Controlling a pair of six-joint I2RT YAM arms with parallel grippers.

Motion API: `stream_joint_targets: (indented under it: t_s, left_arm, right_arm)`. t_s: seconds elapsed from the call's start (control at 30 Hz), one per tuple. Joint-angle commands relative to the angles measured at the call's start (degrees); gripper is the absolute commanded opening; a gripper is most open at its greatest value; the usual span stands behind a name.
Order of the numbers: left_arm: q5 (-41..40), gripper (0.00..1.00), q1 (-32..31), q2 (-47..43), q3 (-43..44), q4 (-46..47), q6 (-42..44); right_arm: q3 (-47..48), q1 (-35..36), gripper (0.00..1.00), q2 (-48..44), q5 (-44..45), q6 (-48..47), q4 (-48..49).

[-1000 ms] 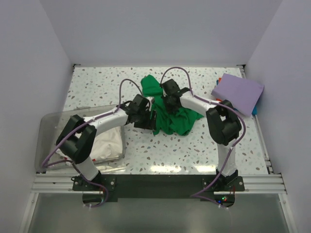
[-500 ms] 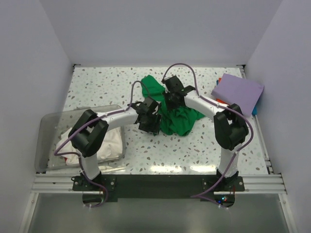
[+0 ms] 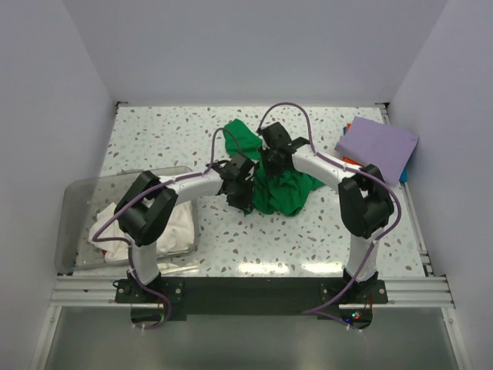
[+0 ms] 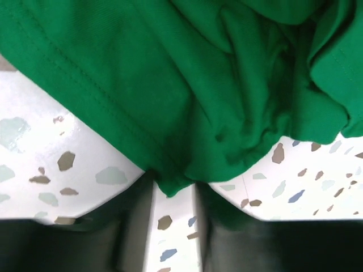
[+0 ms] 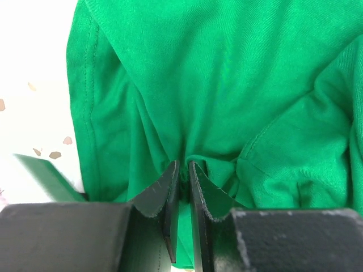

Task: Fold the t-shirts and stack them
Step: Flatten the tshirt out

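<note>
A bright green t-shirt (image 3: 281, 185) lies crumpled in the middle of the table. My right gripper (image 3: 272, 163) sits on its upper part, and in the right wrist view it (image 5: 185, 165) is shut on a pinched fold of the green cloth (image 5: 227, 85). My left gripper (image 3: 244, 187) is at the shirt's left edge. In the left wrist view it (image 4: 173, 190) is open, with a corner of the green hem (image 4: 170, 182) lying between the fingertips. A folded lavender t-shirt (image 3: 377, 146) lies at the far right. White t-shirts (image 3: 173, 227) lie in the bin.
A clear plastic bin (image 3: 81, 202) stands at the near left and holds the white cloth. Coloured items (image 3: 348, 159) peek out under the lavender shirt. White walls close in the table on three sides.
My left gripper has moved right, up to the green shirt's left edge. My right gripper has risen slightly with the cloth.
</note>
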Motion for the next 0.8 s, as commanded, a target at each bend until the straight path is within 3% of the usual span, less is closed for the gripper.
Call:
stream_joint_targets:
  t_s: [0.0,0.17,0.23,0.33,0.53,0.77]
  left_arm:
    - [1.9,0.33,-0.7,3.8,-0.4,-1.2,-0.6]
    - [1.1,0.06,-0.6,5.5,-0.1,-2.9,-0.9]
    - [0.9,0.0,-0.6,5.9,0.1,-3.2,-1.0]
    - [-1.3,0.0,-0.6,5.1,0.1,-3.8,-1.0]
    - [-15.4,0.0,0.7,0.0,2.2,-10.6,-0.1]
    - [-20.3,0.0,6.7,-4.6,-0.1,-13.7,2.5]
  right_arm:
    - [0.2,-0.4,0.15,-3.1,1.1,1.2,-0.5]
    - [-0.5,-1.0,0.14,-4.8,1.4,2.0,-0.7]
    - [-1.0,-1.3,0.14,-5.9,1.5,2.4,-0.7]
    - [-1.8,-1.6,0.14,-7.0,1.7,2.8,-1.1]
    - [-3.3,-2.1,0.14,-10.4,1.7,3.4,-2.4]
    - [-6.1,-2.3,0.14,-16.5,3.7,4.0,-6.0]
